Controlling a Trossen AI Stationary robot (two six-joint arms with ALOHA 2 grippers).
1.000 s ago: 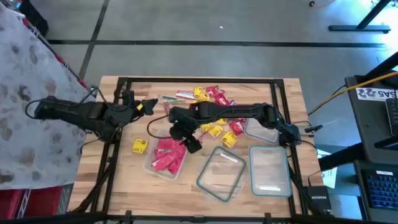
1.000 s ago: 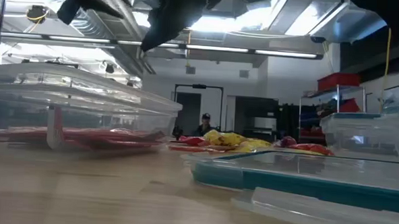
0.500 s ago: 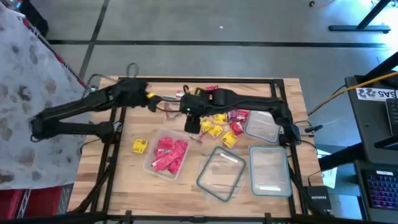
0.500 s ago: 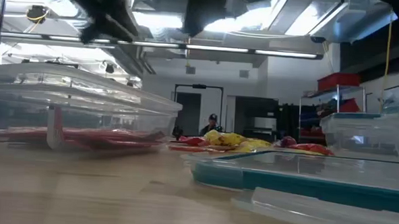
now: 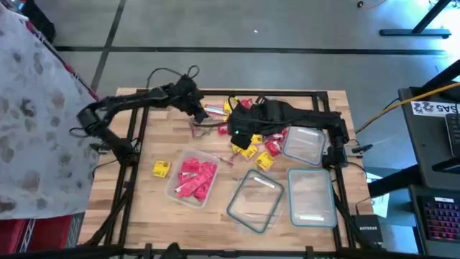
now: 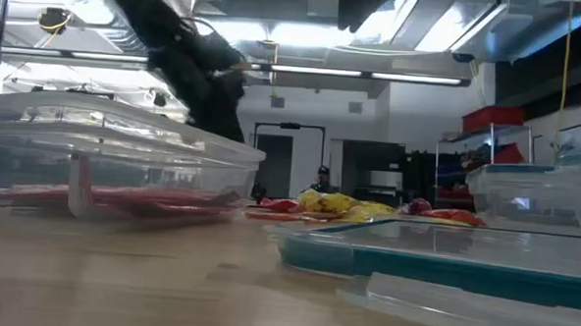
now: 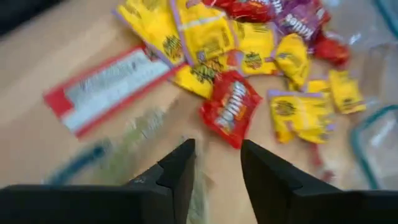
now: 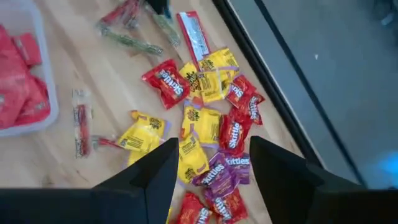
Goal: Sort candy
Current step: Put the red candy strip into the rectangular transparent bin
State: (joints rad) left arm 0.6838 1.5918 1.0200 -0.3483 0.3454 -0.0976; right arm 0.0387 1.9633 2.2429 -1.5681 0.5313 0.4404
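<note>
On the wooden worktop (image 5: 154,147), a container (image 5: 192,180) at 7 o'clock holds red candy. Unsorted candy (image 5: 253,138) lies centre. Both jaws apart, empty: left gripper (image 7: 214,165) at 11, right gripper (image 8: 214,165) above the pile. Next: pick one piece.

The candy (image 5: 253,137) heap lies at the table's (image 5: 151,208) far middle, between the left gripper (image 5: 200,114) and an empty tub (image 5: 305,144) on its right. Nearer, a tub of candy (image 5: 192,178) sits left of two more containers (image 5: 284,198).
</note>
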